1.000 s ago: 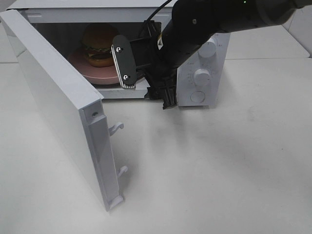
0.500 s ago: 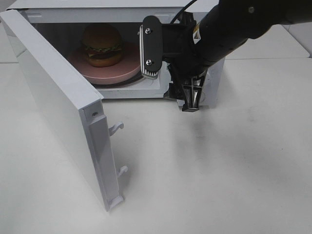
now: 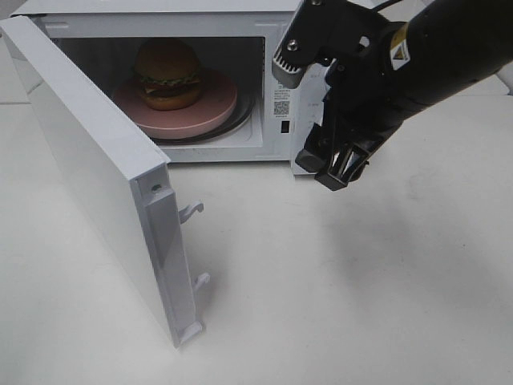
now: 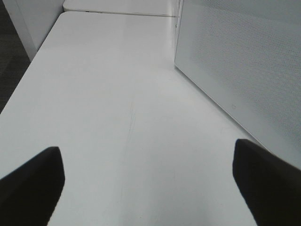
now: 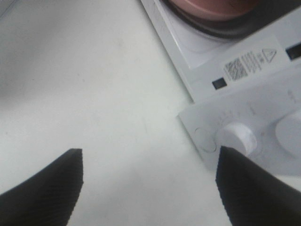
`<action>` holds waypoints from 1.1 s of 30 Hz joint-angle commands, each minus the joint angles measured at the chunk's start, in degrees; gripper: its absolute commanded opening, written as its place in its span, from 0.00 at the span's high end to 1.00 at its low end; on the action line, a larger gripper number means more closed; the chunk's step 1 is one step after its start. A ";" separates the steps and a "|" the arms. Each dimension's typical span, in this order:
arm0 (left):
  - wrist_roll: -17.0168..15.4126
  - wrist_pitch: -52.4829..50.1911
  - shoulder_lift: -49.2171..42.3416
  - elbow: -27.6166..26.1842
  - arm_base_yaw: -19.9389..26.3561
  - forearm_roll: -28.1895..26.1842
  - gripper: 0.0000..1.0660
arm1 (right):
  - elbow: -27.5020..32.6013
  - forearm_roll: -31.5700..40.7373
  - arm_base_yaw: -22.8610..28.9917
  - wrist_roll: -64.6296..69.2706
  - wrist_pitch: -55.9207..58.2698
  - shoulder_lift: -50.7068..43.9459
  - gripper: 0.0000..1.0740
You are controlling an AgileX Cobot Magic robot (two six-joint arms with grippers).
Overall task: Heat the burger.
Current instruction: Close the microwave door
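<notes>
The burger (image 3: 167, 74) sits upright on a round pink plate (image 3: 210, 114) inside the open microwave (image 3: 160, 14), resting toward the plate's 10 o'clock edge, with nothing touching it. The plate lies on the oven's turntable and fills most of the cavity floor. In the high view the microwave's door (image 3: 88, 160) is swung wide toward 8 o'clock from the burger, its two white latch hooks (image 3: 192, 211) pointing out over the white table (image 3: 361, 281). At 3 o'clock from the burger, outside the cavity, the right gripper (image 3: 311, 124) hangs in front of the control panel, its jaws spread and holding nothing; both ribbed fingers are low, near the panel's base. Its wrist camera looks between the parted fingers (image 5: 44, 188) onto bare table, the oven's front sill with a warning label (image 5: 249, 61), a slice of the plate and a white dial (image 5: 237, 136). The left gripper (image 4: 146, 183) is also released and empty, jaws wide, over bare table near the door's dotted face (image 4: 244, 61).
</notes>
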 commanded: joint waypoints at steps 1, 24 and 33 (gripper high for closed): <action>0.00 -0.74 -1.15 0.00 0.17 -0.40 0.16 | 1.32 -0.11 -0.17 9.00 5.16 -3.44 0.29; 0.00 -0.74 -1.15 0.00 0.17 -0.40 0.16 | 3.72 0.46 -0.17 24.87 35.70 -21.49 0.29; 0.00 -0.74 -1.15 0.00 0.17 -0.40 0.16 | 10.31 0.40 -0.23 25.55 36.84 -33.00 0.29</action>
